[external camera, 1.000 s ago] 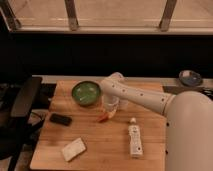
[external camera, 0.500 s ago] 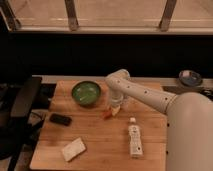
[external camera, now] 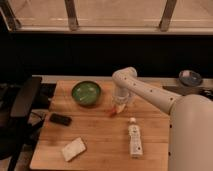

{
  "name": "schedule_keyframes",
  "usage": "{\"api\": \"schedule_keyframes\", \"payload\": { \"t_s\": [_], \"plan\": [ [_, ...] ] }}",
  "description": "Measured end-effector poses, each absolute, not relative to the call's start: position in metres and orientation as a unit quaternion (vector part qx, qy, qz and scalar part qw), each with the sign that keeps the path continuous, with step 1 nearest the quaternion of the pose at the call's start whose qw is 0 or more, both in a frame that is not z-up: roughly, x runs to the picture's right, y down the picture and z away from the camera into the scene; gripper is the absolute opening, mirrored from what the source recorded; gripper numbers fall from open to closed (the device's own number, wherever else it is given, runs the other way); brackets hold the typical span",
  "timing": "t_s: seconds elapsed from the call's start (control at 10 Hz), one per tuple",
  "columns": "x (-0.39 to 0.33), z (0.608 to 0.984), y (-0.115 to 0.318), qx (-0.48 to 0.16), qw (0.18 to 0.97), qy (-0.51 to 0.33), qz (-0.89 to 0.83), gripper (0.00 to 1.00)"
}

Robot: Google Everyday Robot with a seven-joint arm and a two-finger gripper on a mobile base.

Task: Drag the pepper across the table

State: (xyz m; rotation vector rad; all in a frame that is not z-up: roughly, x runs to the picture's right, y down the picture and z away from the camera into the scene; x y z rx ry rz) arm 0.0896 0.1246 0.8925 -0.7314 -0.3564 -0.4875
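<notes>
The white arm (external camera: pixel 150 92) reaches in from the right and bends down over the middle of the light wooden surface (external camera: pixel 100 145), its end effector (external camera: pixel 120 104) pointing downward just right of the green bowl (external camera: pixel 86 93). The pepper (external camera: pixel 114 111), a slim orange-red tapered one, is held in the end effector's grip, slanting toward the near left, its upper end at the tip. The bowl sits toward the far left part of the surface, close to the pepper but apart from it. A white bottle (external camera: pixel 134 140) lies on its side nearer the front, right of centre, its cap toward the far side. A small dark flat object (external camera: pixel 60 119) rests near the left edge, and a pale rectangular sponge-like block (external camera: pixel 73 149) lies at the near left. Off the surface to the far right sits a grey dish (external camera: pixel 190 77).
</notes>
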Motion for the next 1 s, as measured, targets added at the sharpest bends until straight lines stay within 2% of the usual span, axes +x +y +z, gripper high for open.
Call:
{"api": "schedule_keyframes", "payload": {
  "t_s": [1.0],
  "plan": [
    [0.148, 0.878, 0.124, -0.349, 0.893, -0.186, -0.215, 0.08]
  ]
}}
